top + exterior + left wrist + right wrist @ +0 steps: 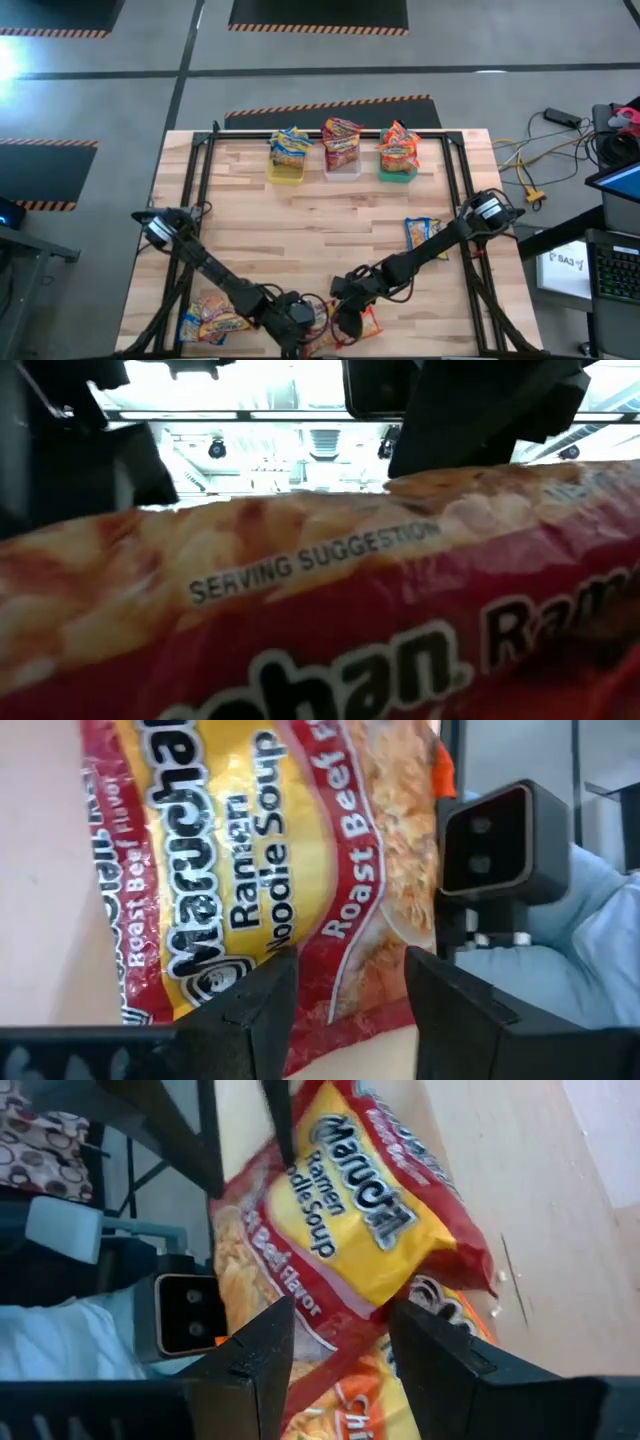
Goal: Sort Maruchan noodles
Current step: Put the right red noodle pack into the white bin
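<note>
Both grippers, left (pixel 345 995) and right (pixel 340 1350), hover with fingers spread just over the red Roast Beef packet (pixel 260 860) at the table's near edge

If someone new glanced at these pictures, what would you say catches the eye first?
Both claws meet low at the table's near edge over a red-and-yellow Roast Beef packet, the left claw and right claw each open just above it. Along the far edge, three bins heaped with sorted packets stand in a row: the yellow bin, the clear bin and the green bin. A blue packet lies alone near the right side.
</note>
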`<state>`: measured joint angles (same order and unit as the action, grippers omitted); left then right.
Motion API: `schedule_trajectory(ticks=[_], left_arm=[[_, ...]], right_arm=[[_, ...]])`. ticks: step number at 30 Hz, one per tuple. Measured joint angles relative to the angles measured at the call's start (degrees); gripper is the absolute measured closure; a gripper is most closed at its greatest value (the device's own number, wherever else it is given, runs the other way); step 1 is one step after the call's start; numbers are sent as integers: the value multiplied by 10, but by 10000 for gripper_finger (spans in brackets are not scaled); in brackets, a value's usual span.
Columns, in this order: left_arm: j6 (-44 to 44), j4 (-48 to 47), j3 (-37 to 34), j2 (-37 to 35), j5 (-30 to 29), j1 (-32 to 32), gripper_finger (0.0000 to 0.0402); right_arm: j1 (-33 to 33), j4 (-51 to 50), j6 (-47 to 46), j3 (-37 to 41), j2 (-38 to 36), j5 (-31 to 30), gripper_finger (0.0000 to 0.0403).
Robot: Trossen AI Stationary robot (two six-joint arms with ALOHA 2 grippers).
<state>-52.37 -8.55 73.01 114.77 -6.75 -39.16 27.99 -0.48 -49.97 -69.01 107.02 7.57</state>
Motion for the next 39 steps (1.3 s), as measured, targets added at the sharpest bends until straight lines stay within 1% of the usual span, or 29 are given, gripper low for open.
schedule_trajectory(ticks=[6, 10, 13, 18, 21, 23, 27, 30, 35, 39], left_arm=[[22, 8, -6, 0, -13, 10, 233], [38, 13, -9, 0, -18, 15, 233], [48, 16, -12, 0, -24, 18, 233], [56, 16, -13, -5, -36, 19, 233], [57, 16, -19, -16, -59, 19, 233], [57, 11, -21, -23, -73, 19, 233], [57, -19, -22, -37, -90, 19, 233], [66, -47, -23, -52, -119, 19, 233], [75, -112, -23, -78, -175, 19, 233], [77, -163, -27, -94, -212, 23, 233]], right_arm=[[-1, 8, 10, 0, 0, -2, 251], [-2, 8, 19, 0, 0, -14, 266], [-3, 8, 21, 0, 0, -16, 293], [-3, 8, 27, 0, 0, -16, 348], [-3, 7, 29, 0, 0, -16, 378], [-3, 4, 36, 0, 0, -16, 390], [-14, -20, 58, 0, -4, -14, 394], [-35, -53, 77, 0, -12, -16, 394], [-82, -103, 130, 0, -30, -16, 394], [-132, -145, 185, 0, -45, -26, 394]])
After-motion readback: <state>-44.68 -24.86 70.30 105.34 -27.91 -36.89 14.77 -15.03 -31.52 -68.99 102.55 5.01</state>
